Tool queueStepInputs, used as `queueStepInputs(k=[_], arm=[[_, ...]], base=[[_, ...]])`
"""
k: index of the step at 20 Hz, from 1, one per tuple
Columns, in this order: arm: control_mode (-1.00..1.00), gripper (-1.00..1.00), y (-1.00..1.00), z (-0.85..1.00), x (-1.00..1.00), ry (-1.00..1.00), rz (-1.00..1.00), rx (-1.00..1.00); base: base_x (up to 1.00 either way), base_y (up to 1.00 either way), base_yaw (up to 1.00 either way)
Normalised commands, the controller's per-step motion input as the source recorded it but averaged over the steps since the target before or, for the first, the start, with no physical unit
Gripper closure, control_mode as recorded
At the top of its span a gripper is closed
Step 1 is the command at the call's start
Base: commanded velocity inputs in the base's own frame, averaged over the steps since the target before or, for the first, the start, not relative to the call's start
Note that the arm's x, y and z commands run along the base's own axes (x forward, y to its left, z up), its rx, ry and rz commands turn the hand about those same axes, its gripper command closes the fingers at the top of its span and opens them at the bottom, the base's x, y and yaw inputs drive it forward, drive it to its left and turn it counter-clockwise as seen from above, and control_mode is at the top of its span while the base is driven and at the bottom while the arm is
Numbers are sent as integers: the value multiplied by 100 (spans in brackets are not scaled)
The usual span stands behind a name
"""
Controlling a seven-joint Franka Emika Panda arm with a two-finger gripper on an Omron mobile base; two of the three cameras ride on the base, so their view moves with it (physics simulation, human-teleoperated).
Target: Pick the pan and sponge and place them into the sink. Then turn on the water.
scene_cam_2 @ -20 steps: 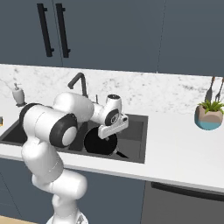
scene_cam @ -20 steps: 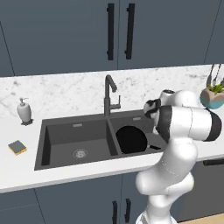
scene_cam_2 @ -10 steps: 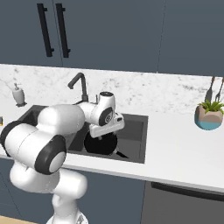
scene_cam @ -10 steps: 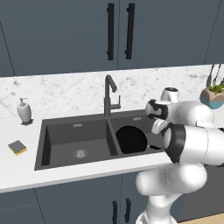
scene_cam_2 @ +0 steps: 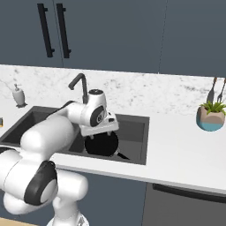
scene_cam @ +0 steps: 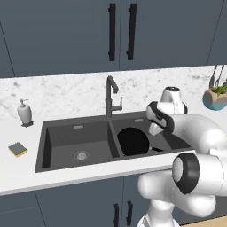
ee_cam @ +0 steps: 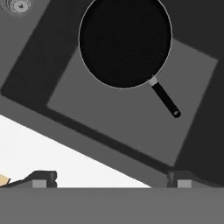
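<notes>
Since a second ago, your arm has swung its elbow down and forward toward the cameras, so its white bulk now blocks less of the sink's (scene_cam: 44,146) front edge in the left base view; the pan and sponge have not shifted. You can only partly see the gripper (ee_cam: 111,179): in the hand view its two dark fingertips (ee_cam: 43,178) stand far apart at the bottom edge, spread wide with nothing between them, held above the right basin. In the right base view both fingertips show below the hand, standing well apart. The pan (ee_cam: 125,42) lies flat in the right basin, its handle (ee_cam: 165,99) pointing toward the basin's front; in the right base view the arm hides its upper part. The left basin holds just its round drain (scene_cam: 80,155). Your sponge (scene_cam: 17,149) sits on the counter (scene_cam: 62,95) left of the sink, and the soap dispenser (scene_cam: 25,112) stands behind it.
</notes>
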Motion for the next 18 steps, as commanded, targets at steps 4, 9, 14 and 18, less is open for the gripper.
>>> queueStepInputs(k=[4,9,14,18], arm=[[-100,-100,15,32,-27,0,-15,0],[-100,-100,6,24,-26,0,-15,0],[-100,-100,7,23,-19,0,-14,1],[-100,-100,1,18,-16,0,-14,1]], base=[[0,0,0],[0,0,0],[0,0,0],[0,0,0]])
